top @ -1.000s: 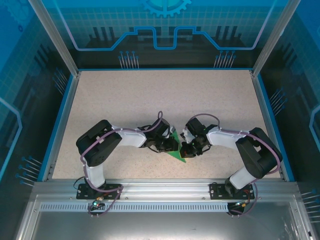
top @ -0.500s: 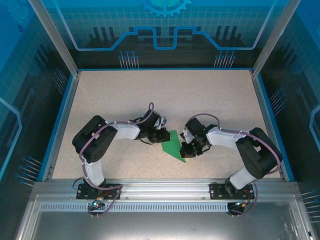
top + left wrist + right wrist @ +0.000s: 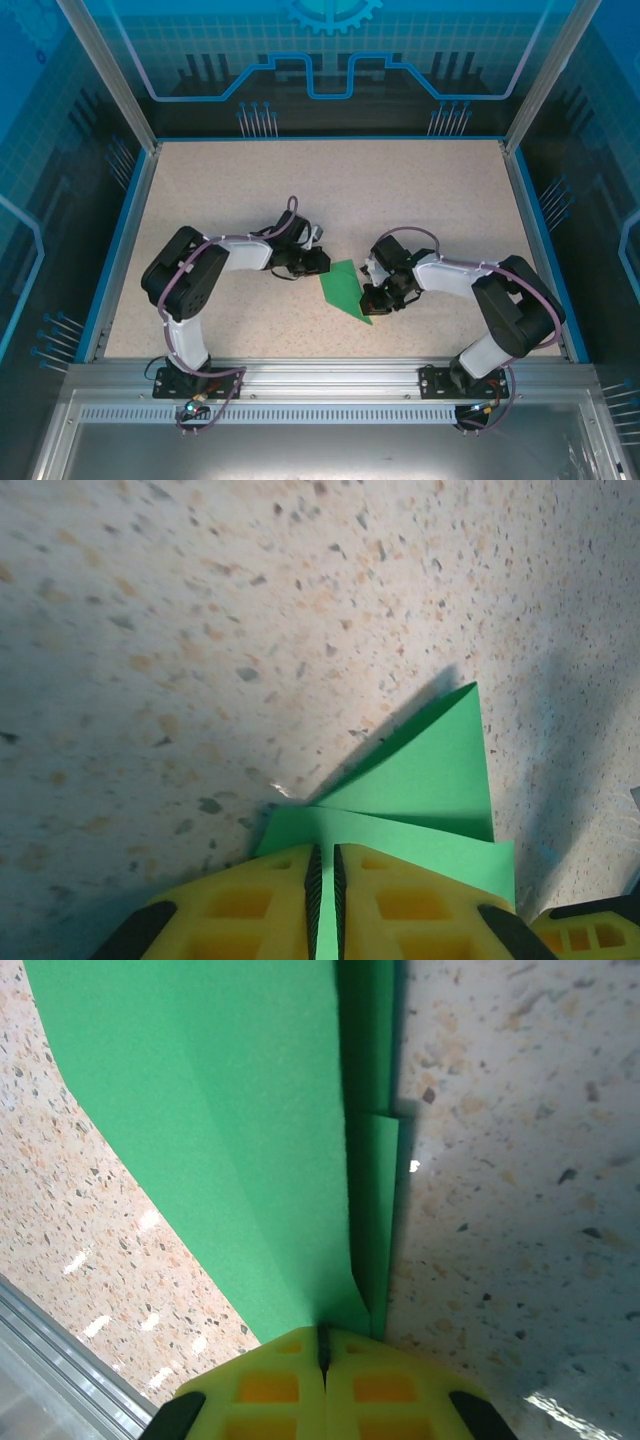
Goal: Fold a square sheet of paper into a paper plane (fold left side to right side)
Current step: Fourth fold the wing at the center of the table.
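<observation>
Leftward the left claw [image 3: 312, 262] has drawn, baring more of the folded green paper [image 3: 345, 290]. The paper's near tip points toward the arm bases, and its layered flaps lie on the tabletop [image 3: 330, 190]. The right claw [image 3: 375, 298] is closed, pinching the right fold. The left claw, nearly closed, slides over the far-left edge. Both claws' fingers hide the paper beneath them.
</observation>
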Available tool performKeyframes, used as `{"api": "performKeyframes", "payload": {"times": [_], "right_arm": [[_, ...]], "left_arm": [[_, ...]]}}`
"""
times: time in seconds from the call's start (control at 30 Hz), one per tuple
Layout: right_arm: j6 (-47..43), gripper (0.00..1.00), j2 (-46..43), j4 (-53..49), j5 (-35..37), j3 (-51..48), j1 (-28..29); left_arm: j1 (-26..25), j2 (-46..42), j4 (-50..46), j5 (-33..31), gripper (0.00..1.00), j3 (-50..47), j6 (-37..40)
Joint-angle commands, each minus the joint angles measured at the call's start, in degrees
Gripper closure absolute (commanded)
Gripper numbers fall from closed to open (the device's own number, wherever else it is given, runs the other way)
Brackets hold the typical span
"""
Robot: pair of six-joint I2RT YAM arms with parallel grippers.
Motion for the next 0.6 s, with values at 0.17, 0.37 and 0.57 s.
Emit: {"api": "performKeyframes", "payload": {"times": [0.17,0.37,0.57], "right_arm": [[0.8,1.0,1.0,-3.6,3.4,-2.7,1.1],[4.0,1.0,1.0,3.4,-1.9,-3.8,2.9],[8.9,0.97,-1.5,11.9,-5.9,-4.0,4.0]], "left_arm": [[7.0,-1.8,-7.8,-6.3,0.81,2.1,5.7],[8.4,-10.0,-9.9,-4.7,0.75,1.2,4.6],[6.9,-16.8,-0.1,1.0,0.6,-8.7,-5.7]]}}
